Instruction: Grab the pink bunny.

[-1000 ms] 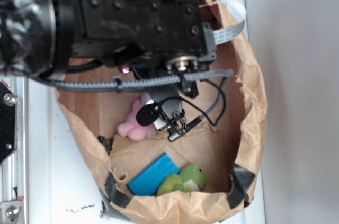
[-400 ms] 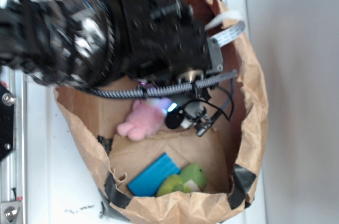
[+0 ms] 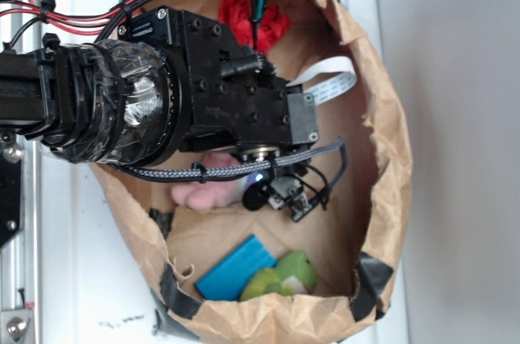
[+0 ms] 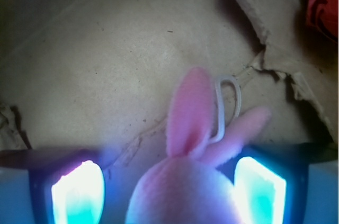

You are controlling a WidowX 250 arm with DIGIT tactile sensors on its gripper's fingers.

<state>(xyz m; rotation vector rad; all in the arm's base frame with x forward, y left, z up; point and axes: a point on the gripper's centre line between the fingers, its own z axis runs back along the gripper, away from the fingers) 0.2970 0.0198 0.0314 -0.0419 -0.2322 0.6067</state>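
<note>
Since the arm swung left, the end effector (image 4: 169,181) now straddles the pink bunny (image 4: 183,181), fingers spread.

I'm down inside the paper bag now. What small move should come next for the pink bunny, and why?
Probably close the hand. In the wrist view the small soft pink plush bunny sits between the two lit fingers, its ears and white loop pointing away over the bag's brown paper floor. The fingers stand apart on either side of it, so closing should catch its body, though contact depth is hard to judge.
</note>
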